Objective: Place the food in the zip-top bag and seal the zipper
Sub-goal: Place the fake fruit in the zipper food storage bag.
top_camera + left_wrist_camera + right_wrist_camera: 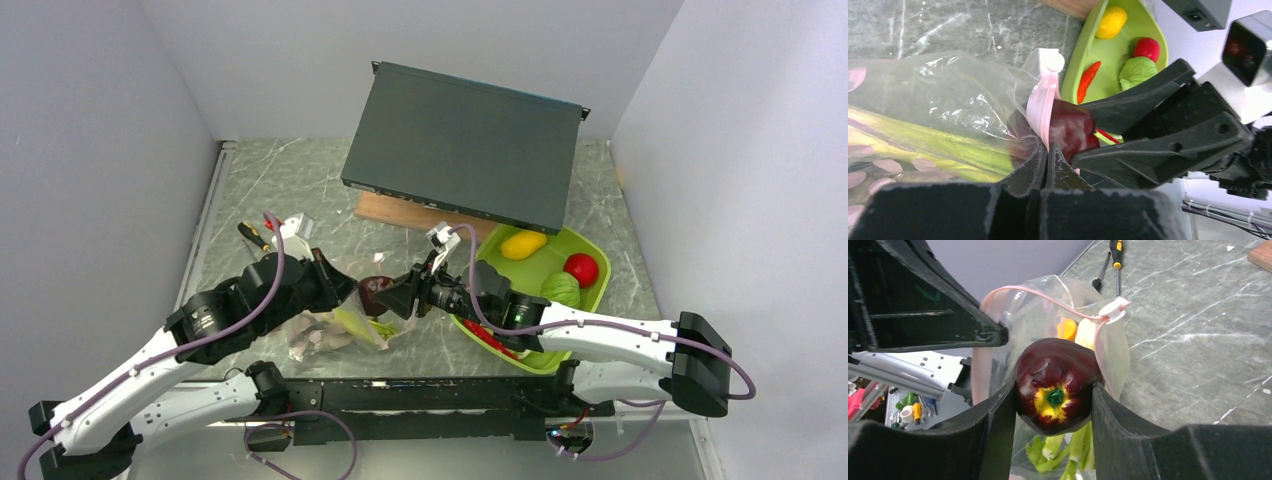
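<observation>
Clamping dark red apple (1055, 390): right jaws

Top cam: fixed high behind the rig, looking down and fwd over the whole grey marbled tabletop (300, 190); farthest view. Left wrist cam: right behind the left gripper (1045, 152), v. close, facing rightward toward the lime-green plastic tray (1113, 60). Right wrist cam: behind the right gripper (1053, 390), close-up, facing leftward. All 3 share the glossy dark red toy apple (1055, 365) at the mouth of the clear pink-dotted plastic bag (948, 95).
</observation>
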### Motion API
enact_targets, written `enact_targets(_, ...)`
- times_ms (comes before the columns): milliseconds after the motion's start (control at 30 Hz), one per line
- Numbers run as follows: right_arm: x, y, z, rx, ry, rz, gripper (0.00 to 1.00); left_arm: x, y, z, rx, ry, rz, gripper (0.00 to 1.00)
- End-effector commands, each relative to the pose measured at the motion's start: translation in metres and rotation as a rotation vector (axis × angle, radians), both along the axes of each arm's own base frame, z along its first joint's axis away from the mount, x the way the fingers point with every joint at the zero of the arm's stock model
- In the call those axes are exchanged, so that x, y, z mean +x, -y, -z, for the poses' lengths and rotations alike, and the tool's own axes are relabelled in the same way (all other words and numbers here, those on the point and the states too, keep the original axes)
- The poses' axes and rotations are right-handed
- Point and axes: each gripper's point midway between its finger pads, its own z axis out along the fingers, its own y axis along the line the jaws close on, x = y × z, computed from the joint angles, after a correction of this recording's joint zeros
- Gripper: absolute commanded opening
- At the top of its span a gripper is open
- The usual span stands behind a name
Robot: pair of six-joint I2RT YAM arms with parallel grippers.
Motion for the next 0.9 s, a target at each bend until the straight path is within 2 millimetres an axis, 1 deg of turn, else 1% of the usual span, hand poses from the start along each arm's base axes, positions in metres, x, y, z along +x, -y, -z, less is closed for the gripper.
enact_targets(0,0.010,-0.010,-0.028,0.058,0.064,0.032,0.00,-0.002,0.012,-0.033,-0.134,0.045,0.032,0.00)
enact_targets(67,0.011,-0.016,-0.028,0.051,0.065,0.029,0.00,-0.004,0.016,-0.034,-0.155,0.043,0.049,0.00)
enact_targets(233,0.016,-0.024,-0.025,0.043,0.063,0.043,0.04,-0.007,0.021,-0.039,-0.187,0.037,0.069,0.00)
enact_targets(433,0.027,-0.023,-0.022,0.030,0.050,0.110,0.17,-0.010,0.022,-0.044,-0.233,0.036,0.074,0.00)
enact_targets(700,0.033,-0.024,-0.027,0.050,0.047,0.141,0.22,-0.010,0.024,-0.048,-0.239,0.036,0.080,0.00)
enact_targets(733,0.035,-0.024,-0.027,0.050,0.043,0.150,0.26,-0.010,0.024,-0.048,-0.239,0.036,0.081,0.00)
enact_targets(833,0.036,-0.028,-0.027,0.049,0.039,0.152,0.50,-0.010,0.024,-0.045,-0.244,0.030,0.075,0.00)
enact_targets(867,0.036,-0.030,-0.027,0.047,0.040,0.147,0.62,-0.010,0.024,-0.045,-0.247,0.031,0.071,0.00)
